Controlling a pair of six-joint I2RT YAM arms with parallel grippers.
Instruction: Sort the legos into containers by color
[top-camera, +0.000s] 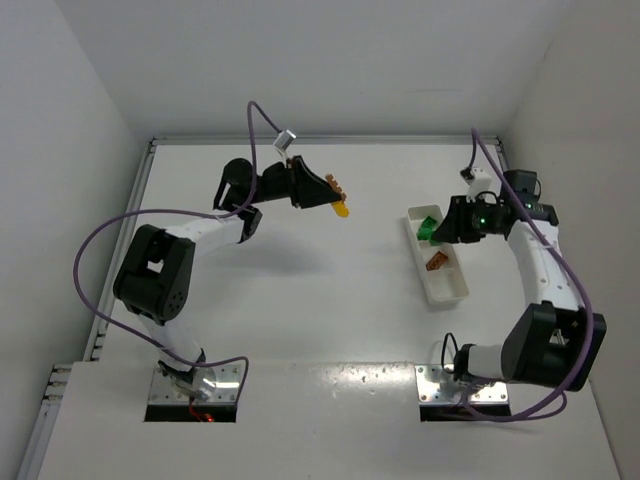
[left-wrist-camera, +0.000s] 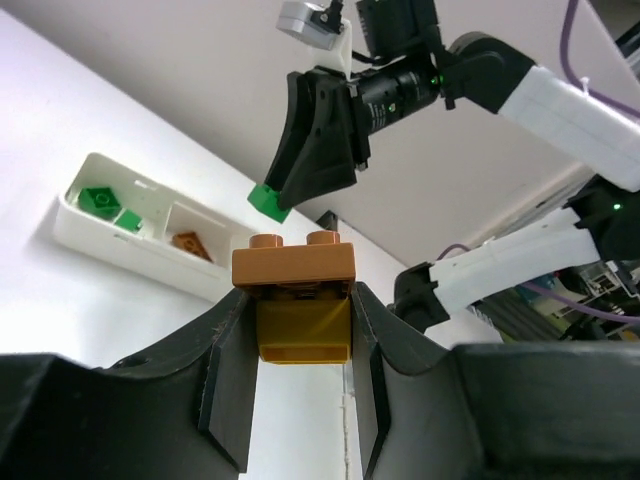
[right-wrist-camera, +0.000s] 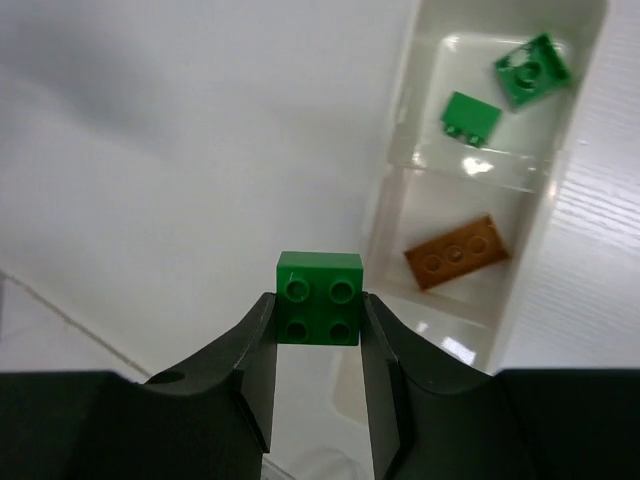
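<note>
My left gripper (top-camera: 335, 197) is raised over the far middle of the table. In the left wrist view it (left-wrist-camera: 298, 300) is shut on an orange-brown lego (left-wrist-camera: 294, 265) stuck to a yellow lego (left-wrist-camera: 303, 335). My right gripper (top-camera: 432, 232) hovers at the far end of the white tray (top-camera: 450, 290). In the right wrist view it (right-wrist-camera: 318, 310) is shut on a green lego (right-wrist-camera: 319, 297), just left of the tray wall (right-wrist-camera: 398, 140). The end compartment holds two green legos (right-wrist-camera: 532, 70) (right-wrist-camera: 471, 116). The adjoining compartment holds an orange-brown lego (right-wrist-camera: 456, 252).
The tray lies lengthwise at the right, with white walls close on both sides and at the back of the table. Purple cables loop off both arms. The two arm bases sit at the near edge.
</note>
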